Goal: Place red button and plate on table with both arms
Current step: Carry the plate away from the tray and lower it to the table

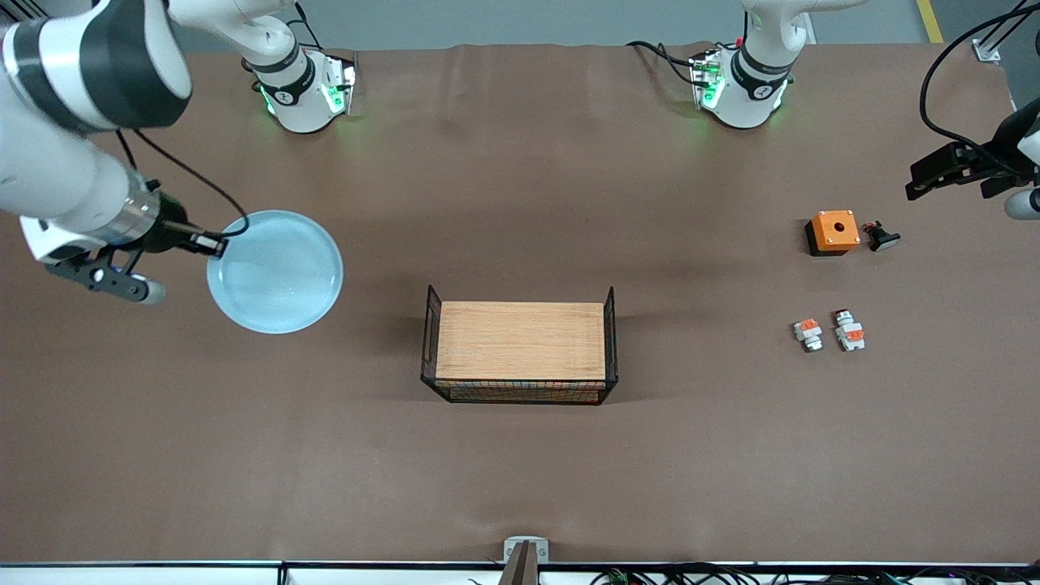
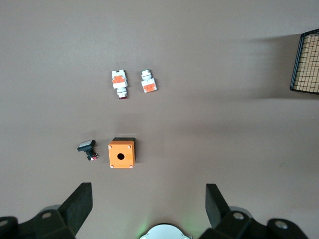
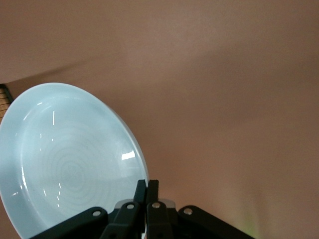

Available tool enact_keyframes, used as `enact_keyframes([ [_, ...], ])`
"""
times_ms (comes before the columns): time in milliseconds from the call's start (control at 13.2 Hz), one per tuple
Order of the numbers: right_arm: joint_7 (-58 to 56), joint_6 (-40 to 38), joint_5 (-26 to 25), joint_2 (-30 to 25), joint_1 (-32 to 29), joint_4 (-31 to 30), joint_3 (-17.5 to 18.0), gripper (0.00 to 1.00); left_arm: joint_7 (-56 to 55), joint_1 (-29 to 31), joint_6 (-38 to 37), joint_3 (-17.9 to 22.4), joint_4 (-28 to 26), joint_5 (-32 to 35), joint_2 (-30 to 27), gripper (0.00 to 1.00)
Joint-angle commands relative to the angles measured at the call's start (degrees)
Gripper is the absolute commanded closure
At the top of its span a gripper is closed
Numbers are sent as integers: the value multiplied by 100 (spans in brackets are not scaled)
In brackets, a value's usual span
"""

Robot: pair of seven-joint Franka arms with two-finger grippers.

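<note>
Plate held at the right arm's end of the table (image 1: 520, 487); buttons lay at the left arm's end.

The rack (image 1: 520, 351) stood mid-table. The right gripper (image 3: 147, 191) pinched the plate (image 1: 276, 272) by its rim. The left gripper (image 2: 148, 199) hung wide open and empty over the orange box (image 2: 121, 154), with two white and orange buttons (image 1: 808, 334) (image 1: 850, 330) side by side nearer the camera.
</note>
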Motion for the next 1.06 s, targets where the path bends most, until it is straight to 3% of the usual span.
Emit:
enact_keyframes([
  [0, -689, 816, 73, -140, -370, -845, 116, 99, 52, 2, 55, -12, -47, -26, -51, 0],
  [304, -1629, 2109, 73, 60, -854, -1655, 116, 99, 52, -7, 107, -12, -47, -26, -25, 0],
  [608, -2350, 2735, 73, 956, -1293, -1647, 116, 99, 26, -25, 168, -29, -47, -26, 10, 0],
  [988, -2765, 3042, 99, 1607, -1549, -1647, 134, 98, 26, -7, 186, -108, -47, -26, 19, 0],
])
